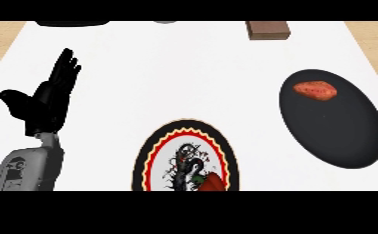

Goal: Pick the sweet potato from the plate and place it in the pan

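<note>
An orange-red sweet potato [315, 90] lies in the upper part of a plain black round dish [332, 133] at the counter's right side; nothing touches it. A patterned plate [151, 150] with a black rim, a red-and-yellow zigzag ring and a dark drawing sits at the bottom centre, cut by the view's lower edge. My left hand [46, 103] rests open at the left, fingers pointing up, far from both dishes. My right hand does not show.
A brown block [267, 29] stands at the far edge, right of centre. A dark flat object [74, 23] and a small grey one [166, 22] peek in at the far edge. The white counter [184, 78] ends at both sides.
</note>
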Motion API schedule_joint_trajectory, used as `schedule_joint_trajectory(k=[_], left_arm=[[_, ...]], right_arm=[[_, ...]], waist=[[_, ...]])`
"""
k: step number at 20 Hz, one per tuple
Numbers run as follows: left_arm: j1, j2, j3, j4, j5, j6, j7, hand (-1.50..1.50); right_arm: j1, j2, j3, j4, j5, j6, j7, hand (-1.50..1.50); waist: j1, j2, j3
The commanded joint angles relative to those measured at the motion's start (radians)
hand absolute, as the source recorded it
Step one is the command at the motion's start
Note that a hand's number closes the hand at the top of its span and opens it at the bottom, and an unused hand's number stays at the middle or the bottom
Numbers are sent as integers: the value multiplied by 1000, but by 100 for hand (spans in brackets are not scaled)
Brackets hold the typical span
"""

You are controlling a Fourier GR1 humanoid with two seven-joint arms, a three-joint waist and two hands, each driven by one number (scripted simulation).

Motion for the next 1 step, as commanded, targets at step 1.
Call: schedule_joint_trajectory(k=[1], left_arm=[[20, -38, -37, -53, -27, 29, 10, 0]], right_arm=[[78, 8, -71, -106, -56, 54, 67, -150]], waist=[[15, 2, 1]])
